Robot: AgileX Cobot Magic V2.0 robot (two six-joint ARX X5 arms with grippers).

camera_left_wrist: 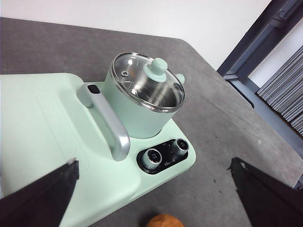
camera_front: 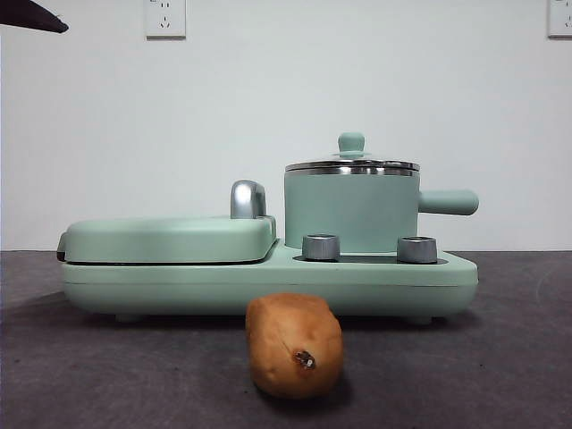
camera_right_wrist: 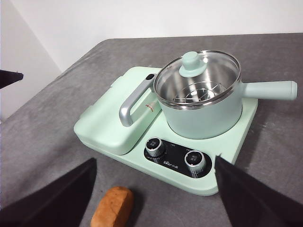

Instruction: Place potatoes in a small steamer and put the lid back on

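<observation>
Jaws spread, both grippers hover high, off to the sides.

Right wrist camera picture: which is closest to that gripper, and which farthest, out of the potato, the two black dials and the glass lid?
1. The potato, on the table just ahead of the right gripper.
2. The two dials, on the cooker's front edge, too close to rank.
3. The lid, atop the steamer, farthest.

potato (camera_left_wrist: 164, 221) — cut off by frame edge
</observation>
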